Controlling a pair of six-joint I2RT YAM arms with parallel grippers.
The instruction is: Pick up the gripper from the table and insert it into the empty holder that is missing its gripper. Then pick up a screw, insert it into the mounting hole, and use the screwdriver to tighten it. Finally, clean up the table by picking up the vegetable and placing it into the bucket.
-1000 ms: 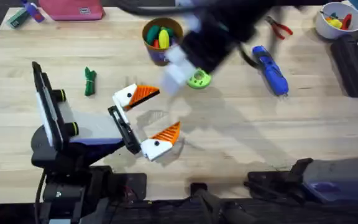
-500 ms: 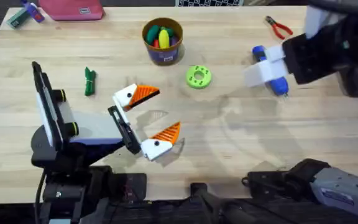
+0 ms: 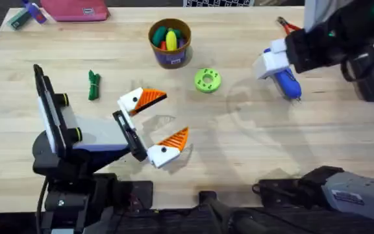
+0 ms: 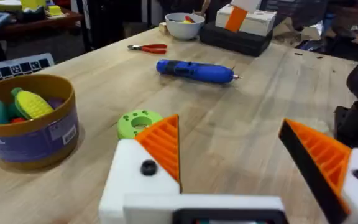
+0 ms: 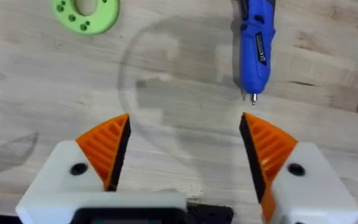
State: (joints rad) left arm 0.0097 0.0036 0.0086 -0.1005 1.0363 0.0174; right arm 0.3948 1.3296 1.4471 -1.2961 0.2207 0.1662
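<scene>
Overhead, the right gripper (image 3: 269, 63) is hovering wide open above the screwdriver (image 3: 287, 82). Meanwhile the left gripper (image 3: 153, 123) is resting wide open, gripping nothing.

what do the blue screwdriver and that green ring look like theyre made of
The screwdriver: seemingly glossy blue moulded plastic, going by the light sheen on its body, with a thin bare metal tip. The green ring: probably matte plastic, flat even colour with small holes; possibly 3D-printed, hard to tell.

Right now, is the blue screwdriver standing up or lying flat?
Lying flat. The screwdriver rests lengthwise on the table, its metal tip level with the wood, untouched by the right gripper.
</scene>
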